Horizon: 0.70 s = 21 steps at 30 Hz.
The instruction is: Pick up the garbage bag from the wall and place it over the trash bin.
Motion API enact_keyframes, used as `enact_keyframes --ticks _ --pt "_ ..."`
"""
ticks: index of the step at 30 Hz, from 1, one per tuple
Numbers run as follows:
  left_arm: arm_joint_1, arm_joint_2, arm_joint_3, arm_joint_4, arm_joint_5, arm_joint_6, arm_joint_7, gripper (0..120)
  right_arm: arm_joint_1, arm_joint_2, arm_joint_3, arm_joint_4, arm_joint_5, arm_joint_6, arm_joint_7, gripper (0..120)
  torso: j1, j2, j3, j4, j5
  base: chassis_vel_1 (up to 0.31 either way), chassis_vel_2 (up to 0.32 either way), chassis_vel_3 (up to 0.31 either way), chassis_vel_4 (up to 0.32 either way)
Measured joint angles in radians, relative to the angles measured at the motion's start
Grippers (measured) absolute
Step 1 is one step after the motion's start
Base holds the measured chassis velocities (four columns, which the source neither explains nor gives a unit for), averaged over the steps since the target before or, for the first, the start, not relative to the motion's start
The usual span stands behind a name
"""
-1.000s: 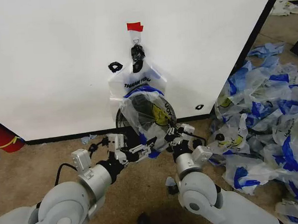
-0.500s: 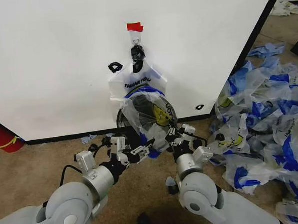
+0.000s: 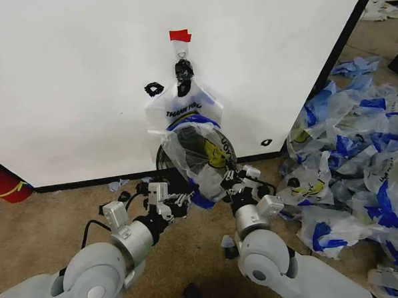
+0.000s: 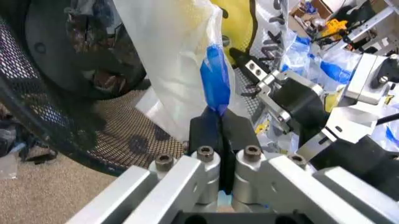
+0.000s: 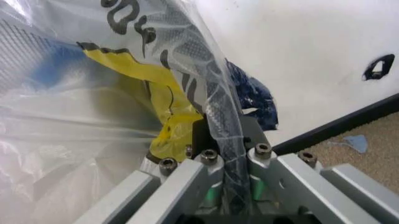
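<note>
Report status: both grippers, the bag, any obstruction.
Left gripper shut on garbage bag, at its blue handle. Right gripper shut on its other edge. Bag stretched before trash bin, by the wall. No obstruction seen.

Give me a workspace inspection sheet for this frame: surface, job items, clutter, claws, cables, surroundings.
Surface: brown carpet floor.
Job's things: garbage bag stretched in front of the black mesh trash bin at the wall; another bag hangs from the black clip under red tape.
Clutter: heap of loose bags on the robot's right; small scraps by the base strip.
Claws: left claw shut on the bag's blue handle; right claw shut on bag film.
Cables: black cable on the left arm.
Surroundings: red rounded object at far left.
</note>
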Motion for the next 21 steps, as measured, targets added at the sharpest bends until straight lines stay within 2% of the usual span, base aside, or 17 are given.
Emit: enact_keyframes --ticks 5,15,21 --pt "0.012 0.016 -0.016 -0.016 0.001 -0.003 0.000 0 -0.008 -0.003 0.010 0.003 0.000 0.005 -0.003 0 0.000 0.000 0.000 0.0000 0.0000 0.000 0.000 0.000 0.000" --pt "0.069 0.097 -0.094 -0.086 -0.012 -0.009 -0.024 0 -0.023 -0.001 0.030 0.021 0.005 0.014 -0.008 0 0.000 0.000 0.000 0.0000 0.0000 0.000 0.000 0.000 0.000" --pt "0.139 0.105 -0.135 -0.092 0.004 -0.017 -0.037 0 -0.023 -0.001 0.042 0.037 0.023 0.015 -0.008 0 0.000 0.000 0.000 0.0000 0.0000 0.000 0.000 0.000 0.000"
